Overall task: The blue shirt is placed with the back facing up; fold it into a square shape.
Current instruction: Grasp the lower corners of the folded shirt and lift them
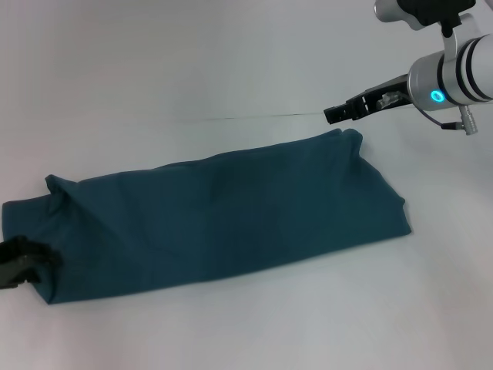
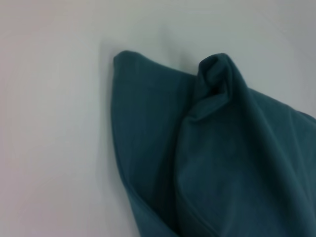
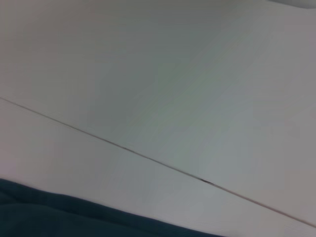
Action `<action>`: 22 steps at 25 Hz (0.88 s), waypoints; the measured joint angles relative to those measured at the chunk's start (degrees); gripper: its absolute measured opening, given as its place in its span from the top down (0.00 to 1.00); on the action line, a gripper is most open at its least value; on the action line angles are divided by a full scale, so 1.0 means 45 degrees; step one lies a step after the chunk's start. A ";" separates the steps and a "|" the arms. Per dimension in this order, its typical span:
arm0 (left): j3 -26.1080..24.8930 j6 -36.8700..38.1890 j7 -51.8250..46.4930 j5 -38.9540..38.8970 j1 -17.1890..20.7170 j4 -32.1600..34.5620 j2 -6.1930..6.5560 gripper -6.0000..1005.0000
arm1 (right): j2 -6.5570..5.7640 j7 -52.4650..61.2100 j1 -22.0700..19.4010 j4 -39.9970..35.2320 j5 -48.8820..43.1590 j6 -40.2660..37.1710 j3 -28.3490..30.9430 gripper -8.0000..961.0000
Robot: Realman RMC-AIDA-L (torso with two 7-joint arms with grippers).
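Blue shirt (image 1: pixel 216 220) lies as a long folded band on the table (image 1: pixel 231 69), ready for crosswise folds. Right gripper (image 1: pixel 333 114) hovers just beyond its far corner; left gripper (image 1: pixel 23 262) at opposite end. Finger state: can't tell for either.

Lab-like: bare white tabletop (image 1: pixel 231 69)

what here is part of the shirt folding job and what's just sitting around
Part of the job:
- blue shirt, folded into a long band
- left gripper, at the shirt's left end
- right gripper, above the shirt's far right corner

Just there:
- white table; nothing else lies on it
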 joint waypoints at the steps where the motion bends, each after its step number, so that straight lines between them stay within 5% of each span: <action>1: -0.0015 -0.0003 0.0038 -0.0002 -0.0018 0.0000 0.0000 0.45 | 0.0006 0.0007 0.0000 0.0000 0.0000 -0.0003 -0.0008 0.03; 8: -0.0035 -0.0055 0.0224 -0.0080 -0.0108 0.0001 -0.0056 0.58 | 0.0014 0.0074 -0.0014 0.0000 0.0000 -0.0018 -0.0112 0.03; 13: 0.0092 -0.0226 0.0278 -0.0139 -0.0113 -0.0144 -0.0054 0.82 | 0.0014 0.0086 -0.0026 0.0000 0.0000 -0.0035 -0.0117 0.03; 22: 0.0164 -0.0292 0.0546 -0.0138 -0.0106 -0.0156 -0.0030 0.97 | 0.0014 0.0122 -0.0040 0.0000 0.0000 -0.0034 -0.0117 0.03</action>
